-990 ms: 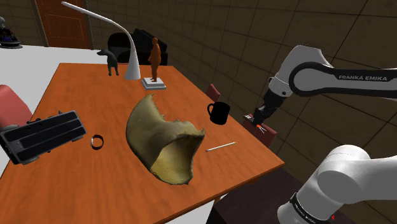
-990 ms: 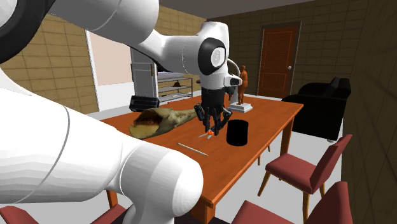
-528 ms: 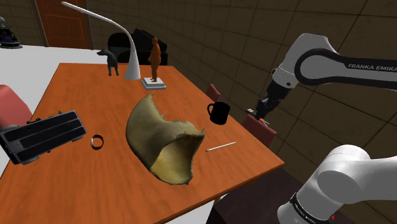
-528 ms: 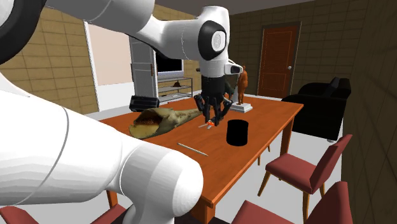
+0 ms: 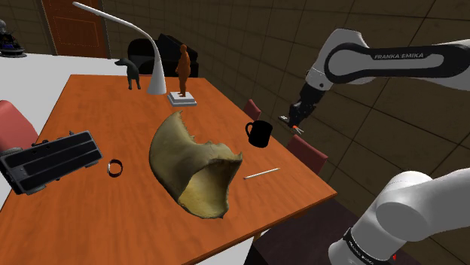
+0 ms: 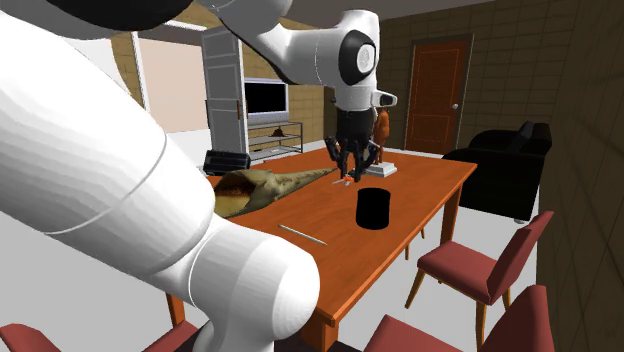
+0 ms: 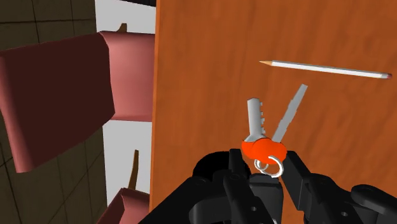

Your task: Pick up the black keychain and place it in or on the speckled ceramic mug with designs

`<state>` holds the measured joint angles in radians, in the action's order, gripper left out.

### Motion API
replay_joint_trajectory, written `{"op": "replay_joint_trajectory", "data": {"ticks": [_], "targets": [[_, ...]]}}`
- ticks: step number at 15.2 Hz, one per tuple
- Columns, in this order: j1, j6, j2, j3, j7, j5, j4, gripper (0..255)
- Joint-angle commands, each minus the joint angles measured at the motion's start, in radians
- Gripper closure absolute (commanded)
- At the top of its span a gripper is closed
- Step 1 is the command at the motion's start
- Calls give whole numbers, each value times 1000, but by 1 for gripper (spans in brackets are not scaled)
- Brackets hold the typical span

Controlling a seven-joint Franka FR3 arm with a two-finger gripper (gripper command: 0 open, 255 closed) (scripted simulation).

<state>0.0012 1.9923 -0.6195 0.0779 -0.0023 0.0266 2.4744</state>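
gripper: up in the air above the table's edge, pointing down; in the shoulder view it hangs to the right of the mug and higher, in the second exterior view above the mug and a little to its left.
fingers: closed onto the keychain's orange head, pinching it from both sides with only a narrow gap between them.
keychain: orange head, silver ring, two grey keys fanned out past the fingertips; lifted clear of the table.
mug: plain black, upright on the table near its edge, handle towards the shoulder view's left; apart from the gripper.
table: orange-brown wood; in the wrist view it lies below the hanging keys.
pencil: flat on the table near the mug, between it and the table's near corner.
tan crumpled shell: large, mid-table, near the mug on the shoulder view's left.
figurine: orange-brown, on a pale base, beyond the mug.
white lamp: bent, just beside the figurine.
dark animal figure: beside the lamp.
black ring: on the table, well apart from the mug.
black boxy device: at the table's far side from the mug.
red chairs: along the table's edge under the gripper.
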Motion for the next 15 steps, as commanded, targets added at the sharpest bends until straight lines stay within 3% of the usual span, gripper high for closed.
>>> {"op": "replay_joint_trajectory", "data": {"ticks": [1, 11, 15], "targets": [[5, 21, 86, 3, -3, 5, -64, 255], [18, 23, 499, 31, -40, 39, -472, 255], [17, 76, 507, 31, -45, 42, -427, 255]]}}
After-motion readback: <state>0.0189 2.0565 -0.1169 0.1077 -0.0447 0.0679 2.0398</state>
